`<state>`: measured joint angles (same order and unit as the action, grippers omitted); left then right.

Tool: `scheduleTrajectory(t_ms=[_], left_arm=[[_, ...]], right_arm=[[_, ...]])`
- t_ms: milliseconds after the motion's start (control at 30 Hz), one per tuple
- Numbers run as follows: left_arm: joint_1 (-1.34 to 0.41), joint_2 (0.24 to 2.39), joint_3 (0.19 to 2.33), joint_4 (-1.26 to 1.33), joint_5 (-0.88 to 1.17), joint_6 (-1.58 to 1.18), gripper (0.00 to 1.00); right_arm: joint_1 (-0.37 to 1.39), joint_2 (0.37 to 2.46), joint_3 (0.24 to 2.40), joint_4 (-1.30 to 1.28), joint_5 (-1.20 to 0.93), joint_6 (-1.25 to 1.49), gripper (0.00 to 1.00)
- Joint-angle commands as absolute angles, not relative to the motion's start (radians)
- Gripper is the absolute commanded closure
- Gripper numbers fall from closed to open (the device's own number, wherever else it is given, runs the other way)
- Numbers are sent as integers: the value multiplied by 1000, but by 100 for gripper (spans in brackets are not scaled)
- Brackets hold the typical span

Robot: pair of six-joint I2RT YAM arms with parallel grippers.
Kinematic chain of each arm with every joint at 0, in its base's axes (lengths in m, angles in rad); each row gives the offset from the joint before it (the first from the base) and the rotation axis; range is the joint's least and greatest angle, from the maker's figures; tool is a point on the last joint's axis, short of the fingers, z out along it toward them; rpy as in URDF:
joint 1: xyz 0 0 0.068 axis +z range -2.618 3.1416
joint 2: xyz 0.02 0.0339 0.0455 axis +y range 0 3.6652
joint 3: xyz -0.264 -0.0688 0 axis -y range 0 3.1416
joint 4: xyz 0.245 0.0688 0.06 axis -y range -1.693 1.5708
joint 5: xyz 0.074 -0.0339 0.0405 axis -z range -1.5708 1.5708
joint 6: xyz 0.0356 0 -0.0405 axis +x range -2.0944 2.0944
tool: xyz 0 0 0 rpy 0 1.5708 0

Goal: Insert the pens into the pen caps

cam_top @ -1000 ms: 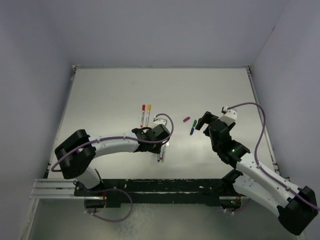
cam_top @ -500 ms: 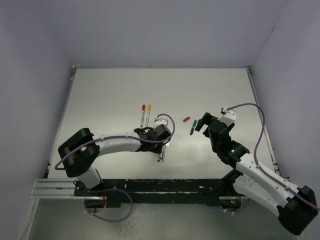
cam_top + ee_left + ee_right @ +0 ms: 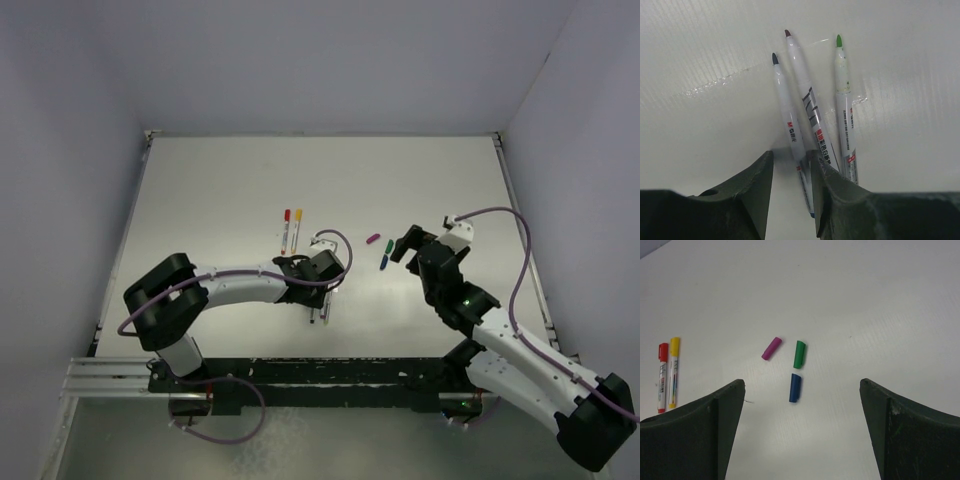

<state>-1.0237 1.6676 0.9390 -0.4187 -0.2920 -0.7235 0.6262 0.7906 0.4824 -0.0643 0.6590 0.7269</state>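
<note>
Three uncapped pens lie side by side in the left wrist view: a blue-tipped pen [image 3: 786,105], a dark-red-tipped pen [image 3: 805,95] and a green-tipped pen [image 3: 842,95]. My left gripper [image 3: 791,155] is low over them, its jaws slightly apart and straddling the blue-tipped pen's rear half, which lies against the right finger [image 3: 827,187]. From above, the left gripper [image 3: 316,292] covers most of these pens [image 3: 318,312]. My right gripper [image 3: 801,382] is wide open and empty above a blue cap [image 3: 795,388], a green cap [image 3: 799,354] and a magenta cap [image 3: 771,348].
Two pens with their caps on, one red [image 3: 286,228] and one yellow [image 3: 297,228], lie side by side behind my left gripper; they also show in the right wrist view [image 3: 662,375]. The loose caps [image 3: 384,262] lie between the two grippers. Walls enclose the table [image 3: 200,200].
My left arm has settled lower over the three pens. The right arm and the caps have not moved.
</note>
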Motion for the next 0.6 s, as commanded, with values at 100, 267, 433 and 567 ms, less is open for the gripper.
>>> scheduleTrajectory(t_ms=[100, 267, 433, 567], left_arm=[[-1029, 1637, 917, -500, -284, -762, 61], [-1021, 1603, 877, -544, -300, -772, 61], [-1019, 1608, 856, -554, -268, -770, 62], [-1009, 1617, 844, -528, -274, -760, 62]], right_arm=[[622, 758, 481, -64, 660, 758, 2], [623, 754, 480, -69, 655, 774, 2], [623, 755, 486, -72, 653, 779, 2], [623, 751, 485, -72, 652, 785, 2]])
